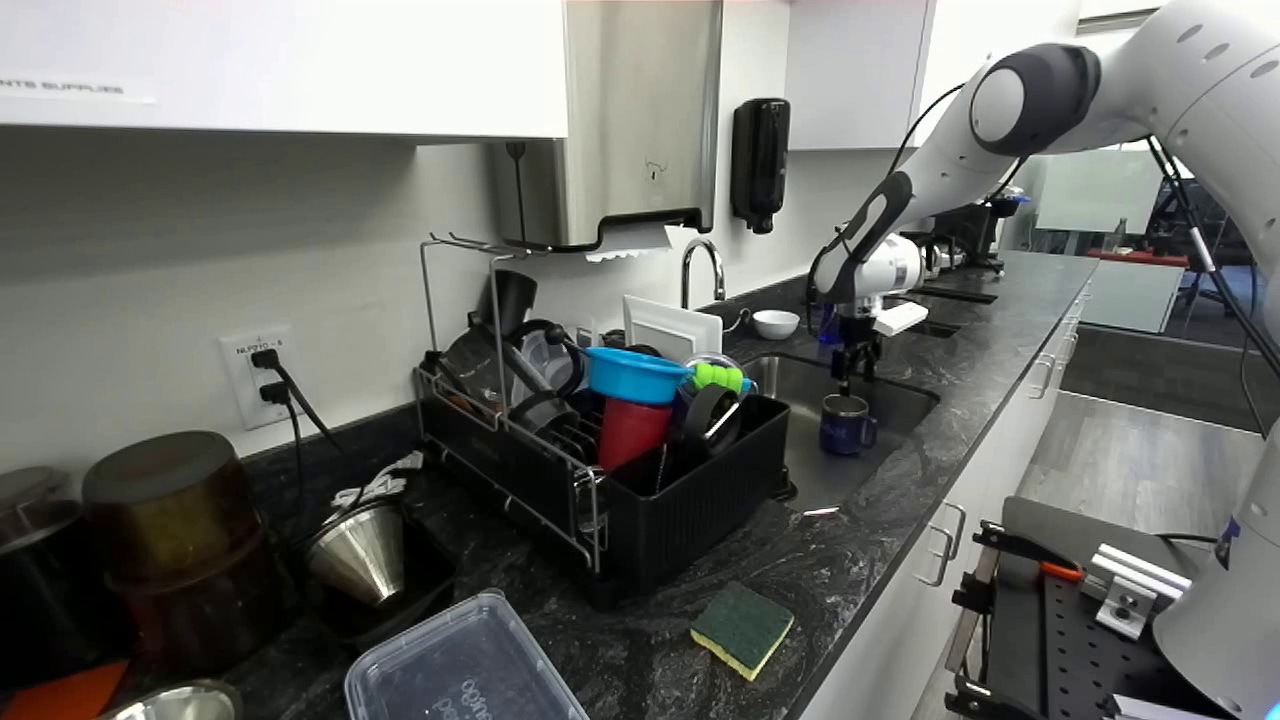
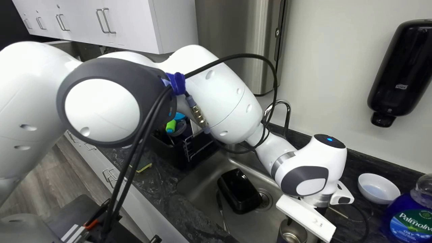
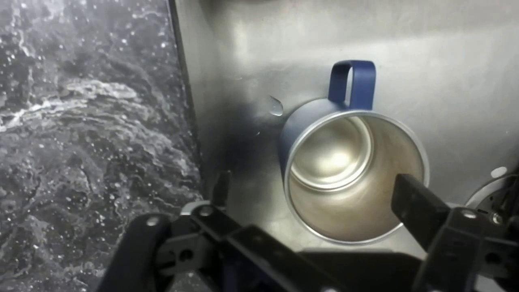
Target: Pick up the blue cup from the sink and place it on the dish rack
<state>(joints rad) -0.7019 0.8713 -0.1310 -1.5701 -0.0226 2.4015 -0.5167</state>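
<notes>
The blue cup [image 1: 845, 432] stands upright in the steel sink [image 1: 812, 484]. Its open mouth also shows in an exterior view [image 2: 293, 236]. In the wrist view the cup [image 3: 332, 162] has its handle pointing to the top of the picture. My gripper [image 3: 314, 188] is open and points down over it. The left finger is outside the cup; the right fingertip overlaps the cup's mouth, and I cannot tell whether it is above or inside the rim. In an exterior view the gripper [image 1: 857, 372] is just above the cup. The black dish rack [image 1: 695, 500] is full of dishes.
A black container [image 2: 239, 190] and a utensil lie in the sink. The faucet [image 1: 703, 262] stands behind it. A white bowl [image 2: 378, 188] and a dish soap bottle [image 2: 410, 216] stand on the counter. A sponge [image 1: 742, 628] lies before the rack.
</notes>
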